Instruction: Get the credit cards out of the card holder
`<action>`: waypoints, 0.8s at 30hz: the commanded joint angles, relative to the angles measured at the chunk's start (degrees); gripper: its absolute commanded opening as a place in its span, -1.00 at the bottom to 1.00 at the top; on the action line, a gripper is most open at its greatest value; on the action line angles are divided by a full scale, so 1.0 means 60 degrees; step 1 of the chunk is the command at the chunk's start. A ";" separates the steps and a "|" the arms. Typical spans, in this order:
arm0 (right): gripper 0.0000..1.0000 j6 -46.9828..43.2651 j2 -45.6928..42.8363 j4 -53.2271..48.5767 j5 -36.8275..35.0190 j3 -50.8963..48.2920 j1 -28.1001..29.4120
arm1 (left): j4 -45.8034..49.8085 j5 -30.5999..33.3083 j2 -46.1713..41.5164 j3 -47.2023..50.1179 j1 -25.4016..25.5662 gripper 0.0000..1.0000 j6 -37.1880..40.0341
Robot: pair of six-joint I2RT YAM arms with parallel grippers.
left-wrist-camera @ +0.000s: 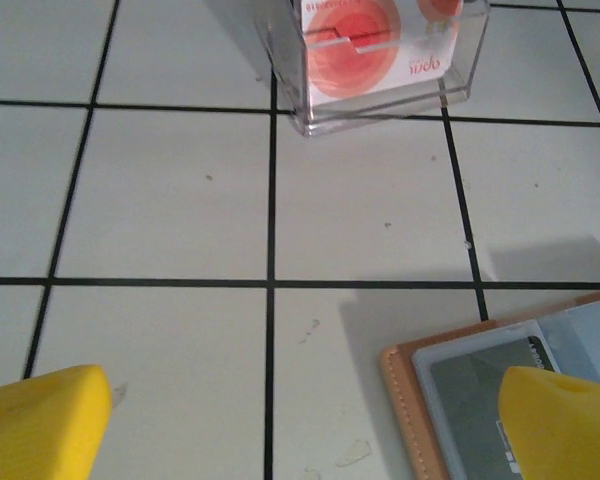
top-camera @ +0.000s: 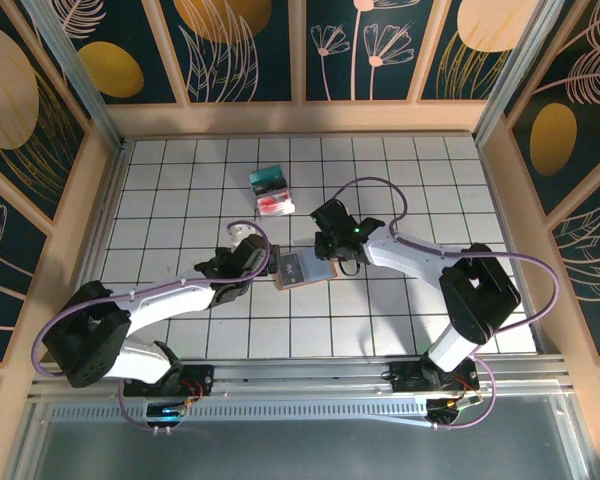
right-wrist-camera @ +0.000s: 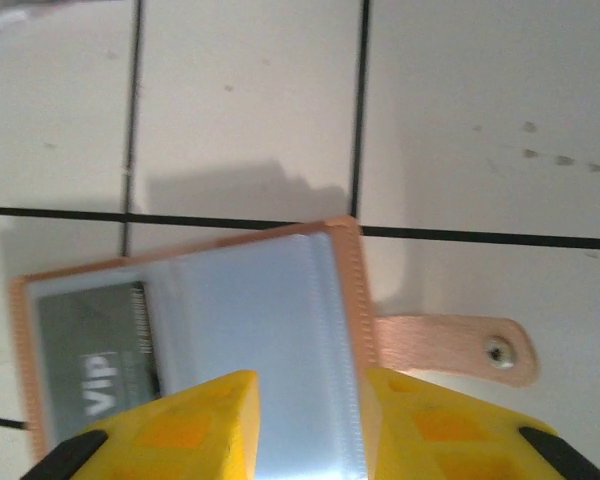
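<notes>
Since the card holder (top-camera: 302,268) lies open on the white tiled table (top-camera: 180,160) right between the two arms, the top view suggests crowding is the first hazard. The left jaws sit just beside its left edge and the right jaws at its right edge, so a reach from either side could bump the other arm or shove the light card holder across the smooth tiles. From the left wrist, the left jaws are spread wide. One yellow fingertip (left-wrist-camera: 42,425) is over bare tile and the other hangs over the corner of the card holder (left-wrist-camera: 400,400), where a grey card (left-wrist-camera: 470,400) shows under its sleeve. Closing from here would probably catch the leather border and the card together, or push the card holder toward the clear box (left-wrist-camera: 380,70) just ahead. From the right wrist, the right jaws are drawn narrow, with the clear sleeve (right-wrist-camera: 250,300) and the tan border in the gap between them; whether they actually pinch the card holder I cannot tell. If they merely rest there, it could slide or lift when the grey card (right-wrist-camera: 90,340), marked VIP, is pulled. The snap strap (right-wrist-camera: 450,345) lying loose beside them could also snag.
</notes>
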State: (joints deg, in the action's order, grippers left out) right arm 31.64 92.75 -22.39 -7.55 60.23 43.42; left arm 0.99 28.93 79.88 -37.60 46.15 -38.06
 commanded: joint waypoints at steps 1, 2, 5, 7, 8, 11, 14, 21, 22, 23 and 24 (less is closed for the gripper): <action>-0.40 0.0472 -0.0181 0.0712 0.1052 -0.0255 -0.0201 | -0.0312 -0.0225 0.0422 0.0128 0.0042 0.98 -0.0559; -0.42 0.0531 -0.0134 0.0844 0.1552 -0.0279 -0.0245 | -0.0217 -0.0213 0.0591 0.0102 0.0039 0.98 -0.0628; -0.45 0.0614 0.0059 0.1259 0.2311 -0.0301 -0.0284 | 0.0039 -0.0238 0.1092 -0.0054 0.0043 0.98 -0.0689; -0.46 0.0645 0.0221 0.1461 0.2660 -0.0296 -0.0268 | 0.0196 -0.0334 0.1422 -0.0187 0.0043 0.98 -0.0717; -0.47 0.0673 0.0304 0.1545 0.2808 -0.0309 -0.0265 | 0.0222 -0.0414 0.1555 -0.0234 0.0043 0.98 -0.0717; -0.47 0.0731 0.0480 0.1772 0.3134 -0.0339 -0.0250 | 0.0091 -0.0585 0.1731 -0.0146 0.0043 0.98 -0.0791; -0.50 0.0726 0.0730 0.1823 0.3361 -0.0290 -0.0214 | -0.0084 -0.0675 0.1768 -0.0018 0.0043 0.98 -0.0835; -0.51 0.0689 0.1345 0.1799 0.3454 -0.0125 0.0003 | -0.0063 -0.0719 0.2051 -0.0051 0.0032 0.98 -0.0848; -0.51 0.0689 0.1403 0.1791 0.3463 -0.0104 0.0032 | -0.0063 -0.0722 0.2078 -0.0046 0.0042 0.98 -0.0873; -0.51 0.0689 0.1450 0.1812 0.3471 -0.0078 0.0070 | -0.0049 -0.0723 0.2110 -0.0028 0.0042 0.98 -0.0882; -0.51 0.0689 0.1520 0.1826 0.3496 -0.0052 0.0104 | -0.0027 -0.0718 0.2150 -0.0017 0.0042 0.98 -0.0892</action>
State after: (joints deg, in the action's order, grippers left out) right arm 35.11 100.55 -12.19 12.16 59.09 43.35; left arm 0.58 25.15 91.74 -37.67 46.15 -42.17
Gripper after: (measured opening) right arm 0.246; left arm 0.988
